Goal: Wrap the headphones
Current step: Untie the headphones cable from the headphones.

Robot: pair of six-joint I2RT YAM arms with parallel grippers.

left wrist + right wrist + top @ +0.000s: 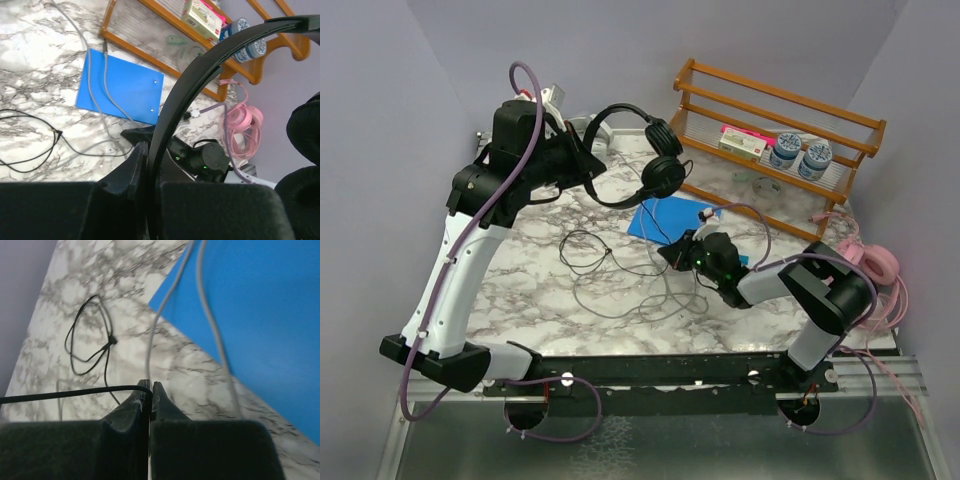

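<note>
Top view, left gripper (586,155): high at the far left, pinching the band of the black headphones (665,172). They hang in the air above the marble table (510,290).
Top view, right gripper (672,256): low in the middle, by the blue sheet (670,212).
Top view, thin black cable (582,250): its loops lie on the table, left of the right gripper.
Top view, pink headphones (873,265): at the table's right edge.
Left wrist view, fingers (137,165): squeezed on the black band.
Right wrist view, fingers (141,400): pressed together, pinching the thin black cable. A grey cable (214,325) crosses the blue sheet.
</note>
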